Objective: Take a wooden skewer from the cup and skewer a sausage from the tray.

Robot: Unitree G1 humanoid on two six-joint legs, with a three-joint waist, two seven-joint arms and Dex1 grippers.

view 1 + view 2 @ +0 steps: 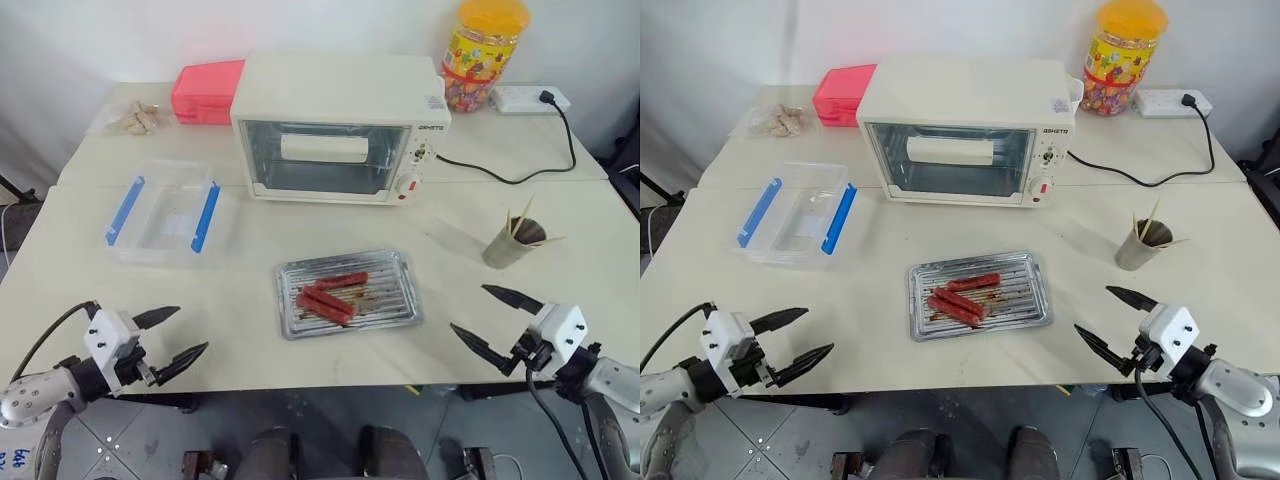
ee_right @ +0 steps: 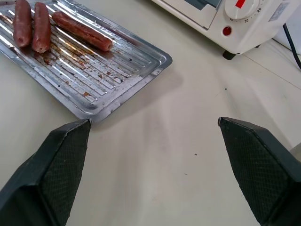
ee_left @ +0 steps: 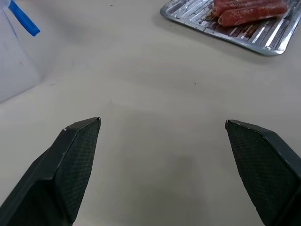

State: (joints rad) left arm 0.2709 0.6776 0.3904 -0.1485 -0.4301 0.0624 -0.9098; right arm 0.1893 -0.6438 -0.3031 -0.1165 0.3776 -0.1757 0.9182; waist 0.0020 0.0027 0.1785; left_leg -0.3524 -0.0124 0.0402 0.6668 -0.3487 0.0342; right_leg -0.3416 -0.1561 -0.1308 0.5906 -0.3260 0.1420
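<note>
A ridged silver tray (image 1: 395, 268) lies at the middle of the table with three sausages (image 1: 328, 297) on its left half. To its right stands a grey metal cup (image 1: 508, 247) holding several wooden skewers (image 1: 520, 218). My left gripper (image 1: 180, 336) hovers open at the table's front left edge, pointing toward the tray. At the front right edge my right gripper (image 1: 487, 320) is open too, just below the cup and empty. The tray's corner (image 2: 155, 59) and sausages (image 2: 80, 30) lie ahead of the right fingers.
A white toaster oven (image 1: 335, 130) stands behind the tray, its cord running to a power strip (image 1: 525, 98). A clear box with blue clasps (image 1: 165, 210) sits at the left. A pink box (image 1: 208, 90) and a yellow-lidded candy jar (image 1: 483, 52) are at the back.
</note>
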